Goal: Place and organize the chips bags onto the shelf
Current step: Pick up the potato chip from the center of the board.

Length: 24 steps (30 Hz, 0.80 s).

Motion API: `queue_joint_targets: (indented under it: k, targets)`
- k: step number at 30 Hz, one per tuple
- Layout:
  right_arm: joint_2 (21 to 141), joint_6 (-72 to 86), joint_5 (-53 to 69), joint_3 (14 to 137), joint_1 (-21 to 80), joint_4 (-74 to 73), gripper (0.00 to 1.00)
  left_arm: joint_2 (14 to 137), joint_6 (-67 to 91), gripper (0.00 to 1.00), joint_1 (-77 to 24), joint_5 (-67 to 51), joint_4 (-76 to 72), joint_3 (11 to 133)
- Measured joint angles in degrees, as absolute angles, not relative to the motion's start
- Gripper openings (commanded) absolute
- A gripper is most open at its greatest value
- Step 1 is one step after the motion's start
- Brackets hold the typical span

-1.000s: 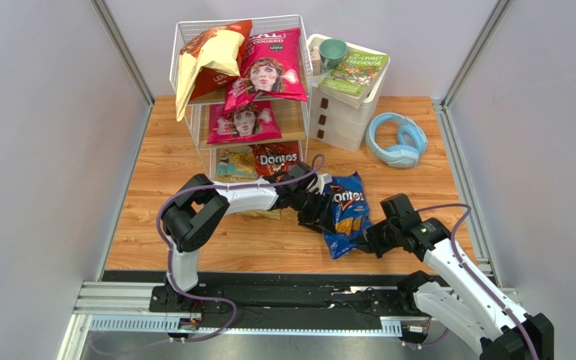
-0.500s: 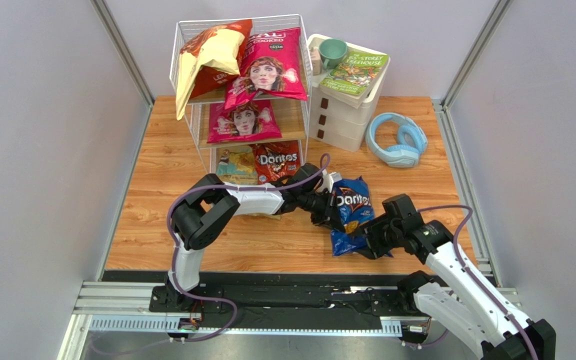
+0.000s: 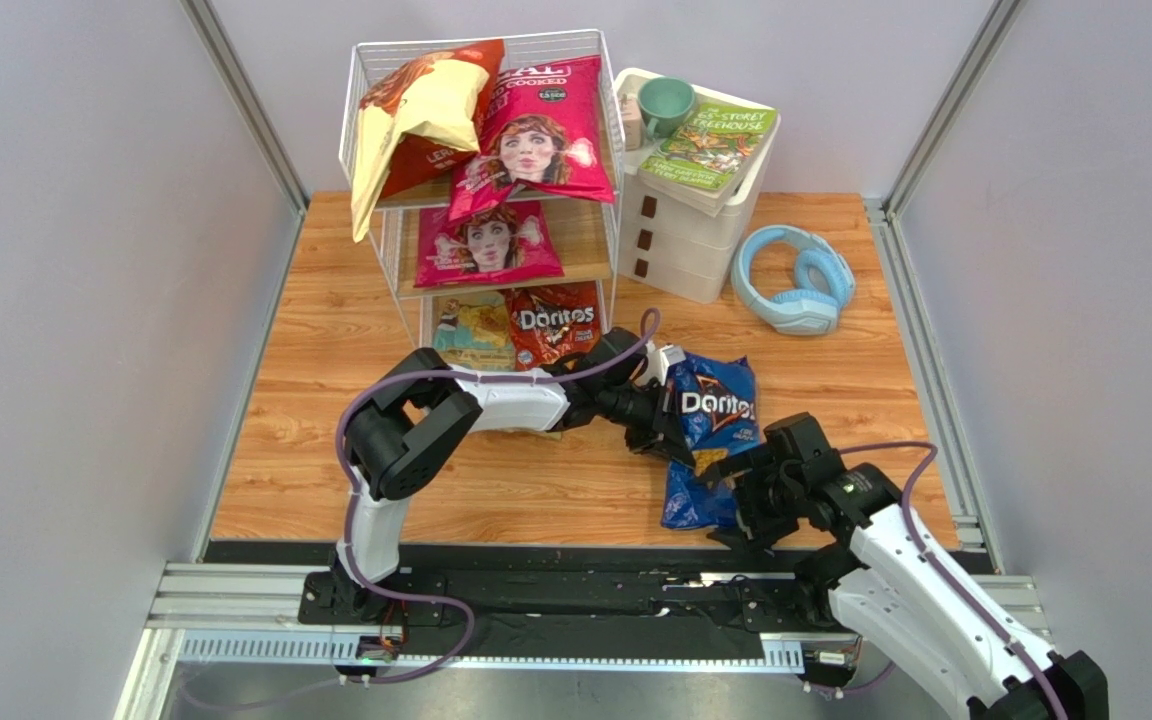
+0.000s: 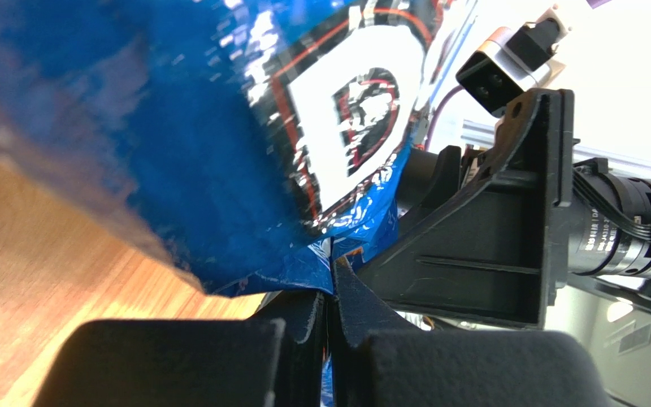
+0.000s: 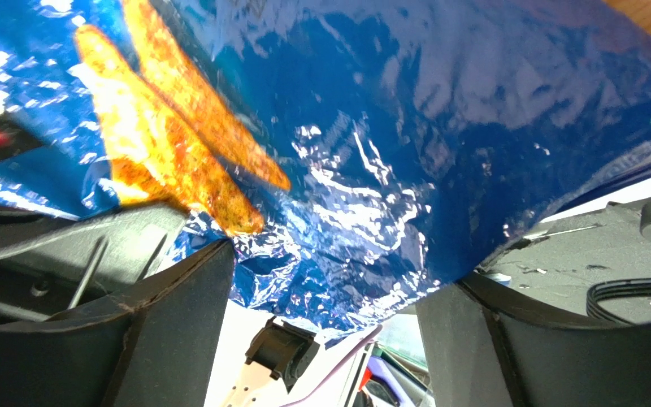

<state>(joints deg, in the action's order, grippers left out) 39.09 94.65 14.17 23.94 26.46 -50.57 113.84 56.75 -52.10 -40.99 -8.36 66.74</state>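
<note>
Handover made: left hand (image 4: 331, 284) pinched the edge of the blue chip bag (image 3: 710, 413) as right hand (image 3: 740, 503) spread and let go; bag hung over the surface (image 3: 387, 480) near the shelf (image 3: 382, 248), likely shelf-bound next.

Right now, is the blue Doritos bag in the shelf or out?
Out. The blue Doritos bag hangs outside the shelf, over the table, pinched in the shut jaws of the left gripper.
</note>
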Motion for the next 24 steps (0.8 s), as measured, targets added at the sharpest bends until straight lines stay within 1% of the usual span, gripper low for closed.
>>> queue_joint_targets:
  k: [7,10,12,13,15,18,19,21,22,24]
  targets:
    - [45.9,95.3,14.3,23.6,27.7,-46.8,0.81,114.1,57.2,0.00,-52.1,-40.4,-8.0,66.1]
    - [48.9,95.9,14.0,23.6,28.5,-44.9,0.79,114.1,57.3,0.00,-52.1,-40.0,-7.9,65.6]
    - [51.4,96.4,14.0,23.6,29.3,-43.1,0.73,114.1,57.2,0.00,-52.0,-39.8,-7.5,65.2]
    - [52.4,96.6,13.9,23.6,29.6,-42.4,0.65,114.1,57.1,0.00,-52.0,-39.7,-7.4,65.1]
    - [54.5,96.7,13.6,23.8,30.4,-41.1,0.58,114.1,57.1,0.00,-52.0,-39.4,-6.4,64.8]
    - [56.1,96.5,13.2,24.4,30.9,-40.4,0.38,114.1,56.9,0.00,-52.0,-39.0,-5.4,64.8]
    - [56.3,96.6,12.9,24.7,31.0,-40.0,0.25,114.1,56.7,0.00,-52.0,-38.9,-5.2,64.8]
    - [56.1,96.5,12.5,24.8,31.0,-39.4,0.12,114.1,56.5,0.00,-51.9,-38.9,-5.0,64.8]
    - [55.9,96.1,12.4,24.9,31.0,-39.2,0.00,114.1,56.4,0.00,-51.9,-39.0,-4.8,64.8]
    - [54.9,95.9,12.1,25.1,31.0,-39.1,0.00,114.1,56.2,0.00,-51.7,-39.1,-4.4,64.8]
